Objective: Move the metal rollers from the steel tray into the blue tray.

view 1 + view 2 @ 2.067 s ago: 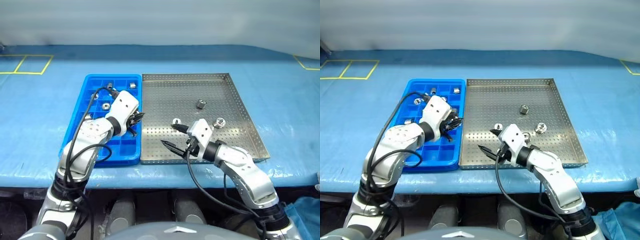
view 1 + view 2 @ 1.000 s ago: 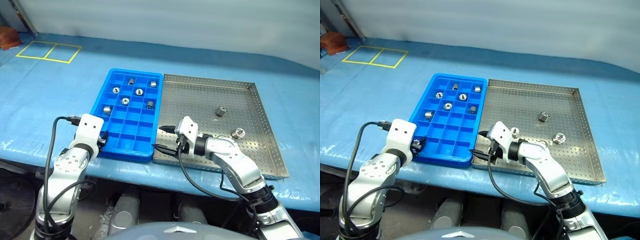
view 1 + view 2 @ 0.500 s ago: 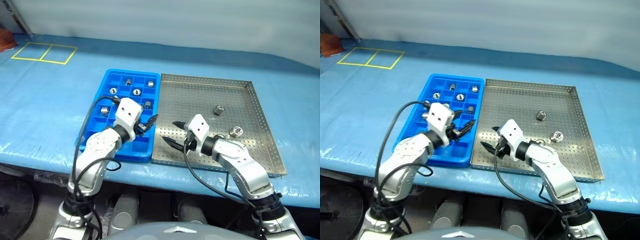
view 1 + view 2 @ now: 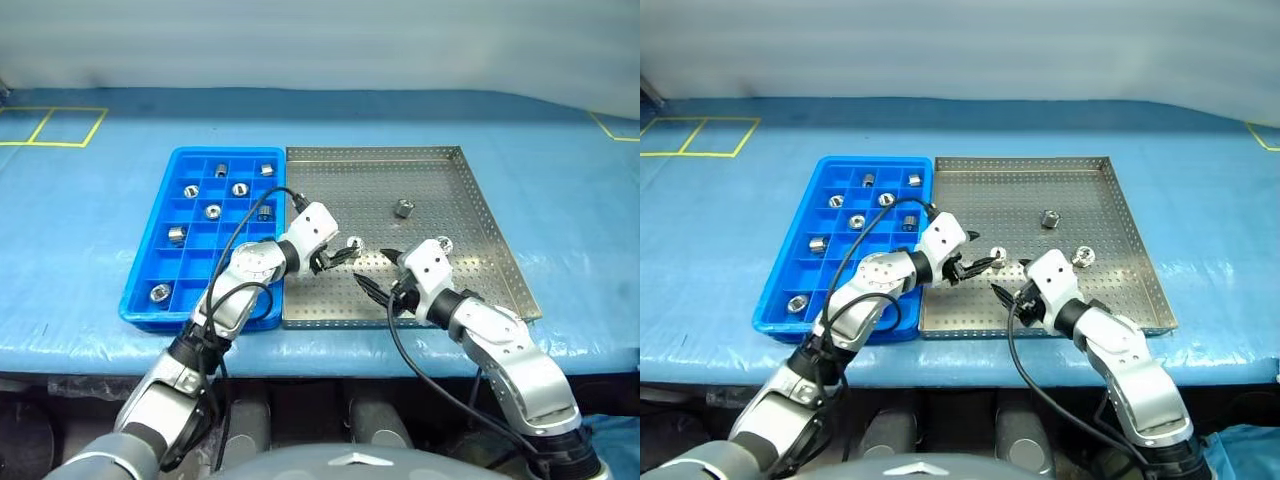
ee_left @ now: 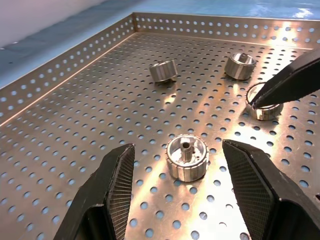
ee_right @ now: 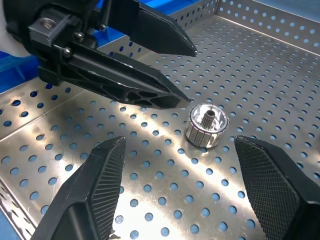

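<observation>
Both grippers hang open and empty over the steel tray (image 4: 470, 215), the left gripper (image 4: 340, 255) and right gripper (image 4: 378, 283) crowding the same roller (image 5: 187, 157), which sits between the left's fingers. If both close in, fingers could clash or knock it away. Two more rollers lie further in; eight are in the blue tray (image 4: 140, 270).

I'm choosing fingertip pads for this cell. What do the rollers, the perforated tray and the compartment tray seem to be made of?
The rollers look like bright polished metal: mirror glints, ribbed sides, a central hole. The perforated tray looks like brushed sheet steel, with streaky reflections and punched holes. The compartment tray is probably moulded plastic: uniform saturated blue with a soft sheen.
</observation>
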Controlling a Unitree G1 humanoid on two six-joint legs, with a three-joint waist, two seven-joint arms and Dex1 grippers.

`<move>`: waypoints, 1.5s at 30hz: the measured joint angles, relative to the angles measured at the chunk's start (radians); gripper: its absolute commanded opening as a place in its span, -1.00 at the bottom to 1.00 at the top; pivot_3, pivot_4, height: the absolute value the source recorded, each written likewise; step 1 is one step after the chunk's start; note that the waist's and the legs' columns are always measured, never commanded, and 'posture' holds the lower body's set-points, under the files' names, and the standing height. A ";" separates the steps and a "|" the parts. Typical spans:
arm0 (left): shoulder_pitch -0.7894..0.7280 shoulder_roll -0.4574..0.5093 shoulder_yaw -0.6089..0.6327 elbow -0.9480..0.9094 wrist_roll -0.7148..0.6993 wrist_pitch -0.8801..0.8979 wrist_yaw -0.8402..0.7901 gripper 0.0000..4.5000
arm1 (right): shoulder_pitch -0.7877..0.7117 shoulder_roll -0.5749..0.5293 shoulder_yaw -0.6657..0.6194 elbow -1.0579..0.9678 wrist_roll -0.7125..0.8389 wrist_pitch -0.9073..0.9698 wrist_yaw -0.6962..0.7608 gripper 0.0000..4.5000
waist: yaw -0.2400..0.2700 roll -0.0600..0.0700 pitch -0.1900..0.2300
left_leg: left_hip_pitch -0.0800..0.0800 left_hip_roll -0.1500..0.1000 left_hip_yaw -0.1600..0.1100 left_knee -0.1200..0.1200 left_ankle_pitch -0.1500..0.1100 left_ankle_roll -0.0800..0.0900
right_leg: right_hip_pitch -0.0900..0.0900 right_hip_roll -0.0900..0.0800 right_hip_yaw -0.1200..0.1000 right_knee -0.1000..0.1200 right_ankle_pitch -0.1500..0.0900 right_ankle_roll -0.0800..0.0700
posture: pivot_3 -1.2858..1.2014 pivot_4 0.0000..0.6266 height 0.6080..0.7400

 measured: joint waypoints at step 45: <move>-0.080 -0.133 0.029 0.288 0.088 -0.019 0.024 -0.24 | 0.012 0.001 0.021 -0.033 0.001 0.027 -0.010 0.62 | -0.033 0.000 0.000 | 0.000 -0.001 0.002 0.000 0.000 0.000 | 0.000 0.000 0.003 0.001 0.001 0.001 | -0.04 -0.52 1.00</move>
